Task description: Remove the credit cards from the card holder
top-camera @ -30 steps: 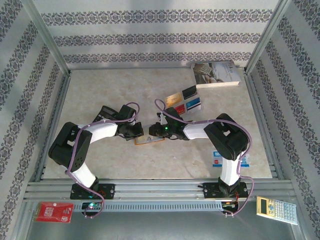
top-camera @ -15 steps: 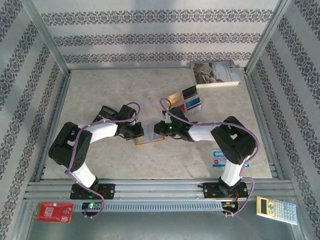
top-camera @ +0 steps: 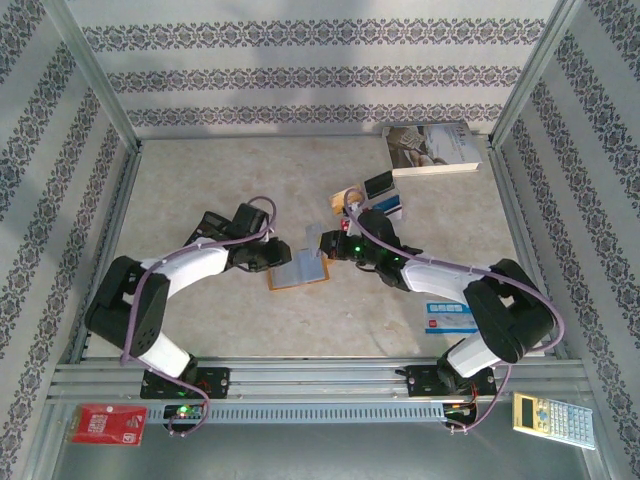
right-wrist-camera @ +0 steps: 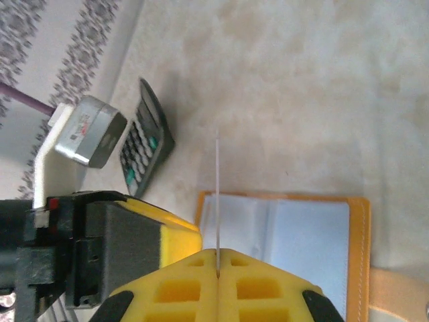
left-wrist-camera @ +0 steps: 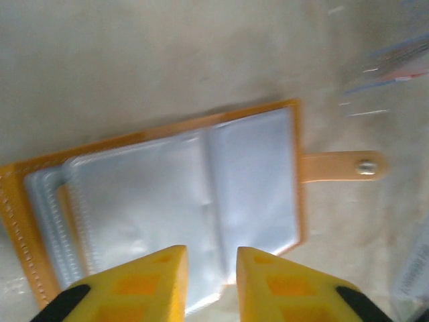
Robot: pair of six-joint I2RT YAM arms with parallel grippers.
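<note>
Above card holder [top-camera: 298, 273], right arm [top-camera: 430, 270] outstretched.

Tan-orange card holder [top-camera: 303, 274] lies flat, open, blue-grey lining up

Top view: bright, even light coming down from above. Table [top-camera: 200, 180] looking pale, a bit washed out. Soft small shadows lying under arms. Side walls leaning outward at picture edges.
Left wrist view: everything looking smeared, blurry. Card holder [left-wrist-camera: 174, 194] pockets shining white with glare. Left gripper [left-wrist-camera: 211, 261] looking fuzzy at bottom edge.
Right wrist view: sharper. Card [right-wrist-camera: 218, 201] showing as thin crisp line. Right gripper [right-wrist-camera: 218, 268] going soft up close.
</note>
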